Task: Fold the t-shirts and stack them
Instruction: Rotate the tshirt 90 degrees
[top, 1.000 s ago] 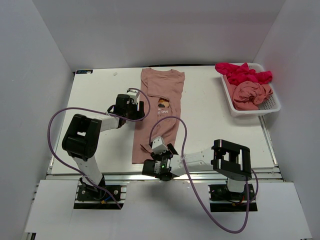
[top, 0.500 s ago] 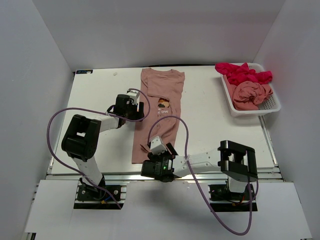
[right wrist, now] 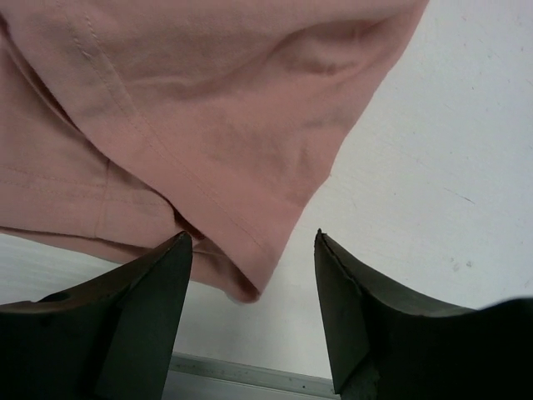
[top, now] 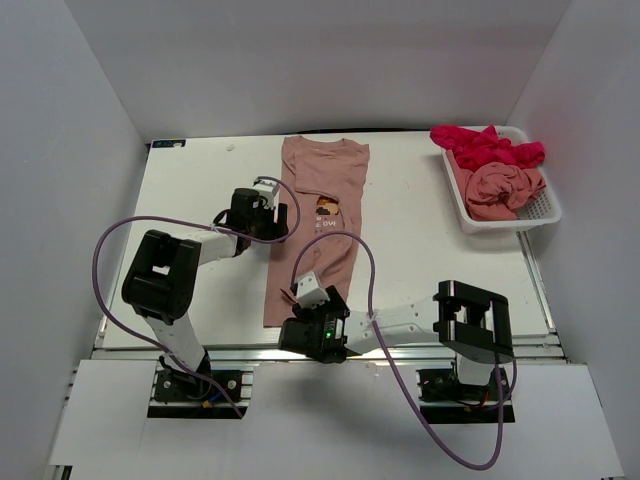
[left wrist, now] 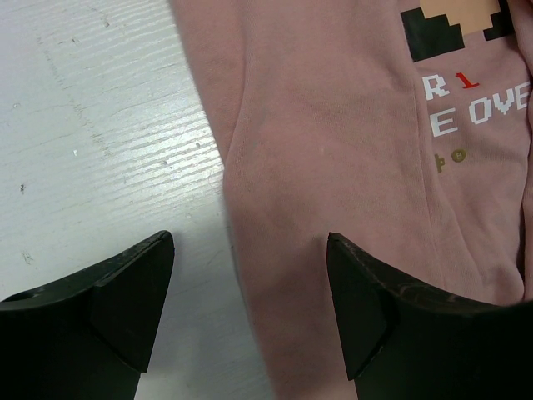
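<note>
A salmon-pink t-shirt (top: pixel 320 215) with a pixel-art chest print lies lengthwise in the middle of the table, folded narrow. My left gripper (top: pixel 281 219) is open at the shirt's left edge, one finger over the table, the other over the cloth (left wrist: pixel 333 167). My right gripper (top: pixel 296 300) is open at the shirt's near hem, and the hem corner (right wrist: pixel 241 283) lies between its fingers. A magenta-red t-shirt (top: pixel 485 147) and another salmon-pink one (top: pixel 500 187) lie bunched in the basket.
The white mesh basket (top: pixel 505 222) stands at the back right of the table. A metal rail (right wrist: pixel 250 379) runs along the table's near edge just below my right gripper. Grey walls close in the table on three sides.
My right gripper has slid left along the near edge toward the shirt's hem corner. The left gripper has stayed at the shirt's left edge.
</note>
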